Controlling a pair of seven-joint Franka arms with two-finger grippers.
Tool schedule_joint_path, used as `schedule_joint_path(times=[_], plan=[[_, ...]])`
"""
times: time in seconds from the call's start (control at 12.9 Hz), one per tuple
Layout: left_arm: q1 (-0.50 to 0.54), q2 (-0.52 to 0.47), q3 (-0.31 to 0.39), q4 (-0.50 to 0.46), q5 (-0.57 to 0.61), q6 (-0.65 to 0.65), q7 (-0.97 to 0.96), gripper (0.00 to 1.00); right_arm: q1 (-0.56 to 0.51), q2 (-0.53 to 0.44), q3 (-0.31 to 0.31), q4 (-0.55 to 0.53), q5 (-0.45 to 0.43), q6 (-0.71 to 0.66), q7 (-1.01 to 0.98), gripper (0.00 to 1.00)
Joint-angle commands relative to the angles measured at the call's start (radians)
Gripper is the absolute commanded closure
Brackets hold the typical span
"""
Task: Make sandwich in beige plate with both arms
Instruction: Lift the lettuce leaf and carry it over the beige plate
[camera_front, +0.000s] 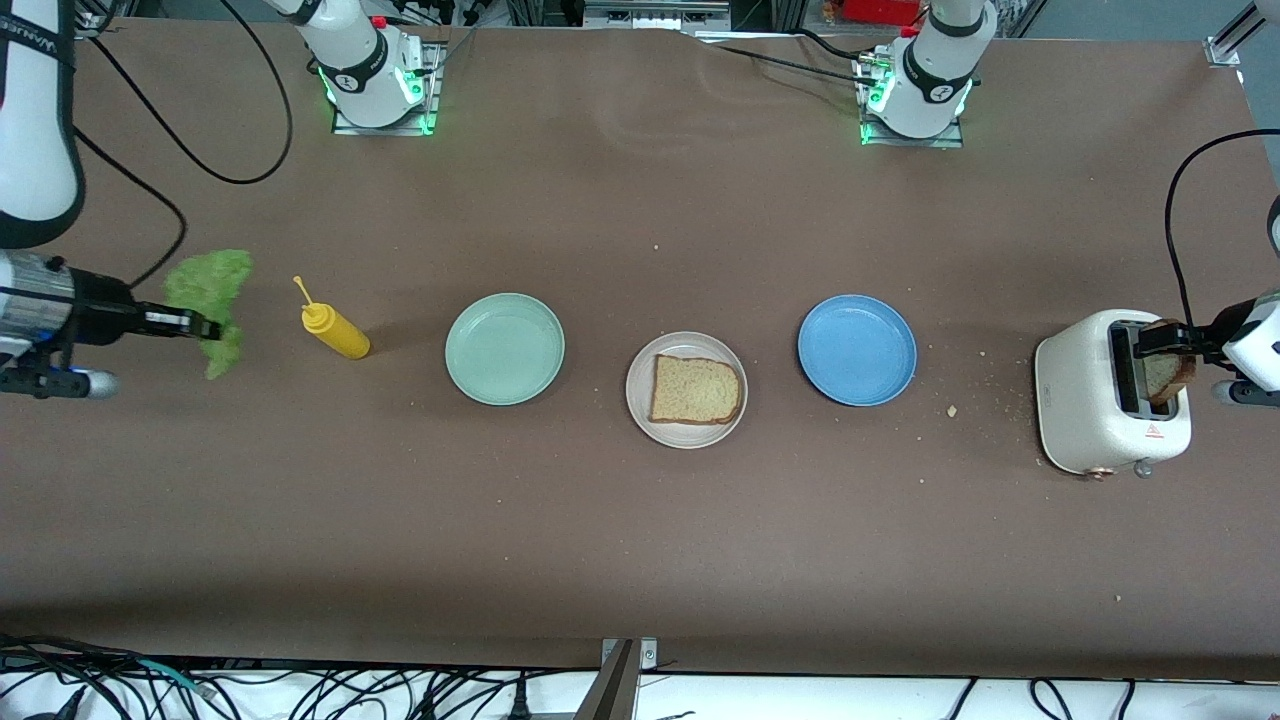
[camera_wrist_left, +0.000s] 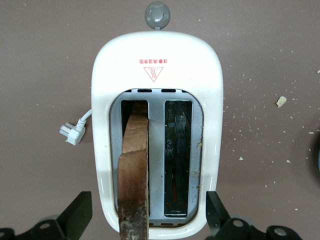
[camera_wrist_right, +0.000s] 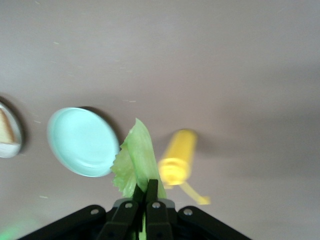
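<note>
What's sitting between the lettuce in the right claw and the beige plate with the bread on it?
The right claw is shut on the ruffled green lettuce leaf. Along the table toward the round beige plate lie a yellow squeeze bottle and a round mint-green plate. Both sit low, so carrying the leaf above them should clear.

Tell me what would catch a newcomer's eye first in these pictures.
The right gripper, shut on a ruffled green lettuce leaf, holds it up at the right arm's end of the table. At the other end, the open left gripper straddles a bread slice standing in the white toaster. Between them another slice lies on the beige plate.
</note>
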Motion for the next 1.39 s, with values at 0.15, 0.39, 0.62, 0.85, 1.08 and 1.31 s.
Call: schedule_joint_path(times=[0.15, 0.39, 0.62, 0.85, 1.08, 1.31], plan=[[0.012, 0.006, -0.011, 0.002, 0.019, 0.002, 0.016, 0.00, 0.146, 0.075, 0.039, 0.042, 0.156, 0.120, 0.502, 1.00], [0.012, 0.006, -0.011, 0.002, 0.019, 0.002, 0.016, 0.00, 0.241, 0.135, 0.058, 0.048, 0.243, 0.258, 0.760, 1.00], [0.012, 0.006, -0.011, 0.002, 0.019, 0.002, 0.016, 0.00, 0.368, 0.225, 0.056, 0.085, 0.326, 0.425, 1.024, 1.00], [0.012, 0.004, -0.011, 0.003, 0.019, 0.002, 0.016, 0.00, 0.503, 0.365, 0.058, 0.183, 0.328, 0.623, 1.283, 1.00], [0.010, 0.004, -0.011, 0.008, 0.019, 0.002, 0.014, 0.00, 0.593, 0.501, 0.058, 0.278, 0.327, 0.735, 1.463, 1.00], [0.010, 0.004, -0.011, 0.008, 0.019, 0.002, 0.014, 0.00, 0.651, 0.574, 0.058, 0.300, 0.327, 0.835, 1.589, 1.00]])
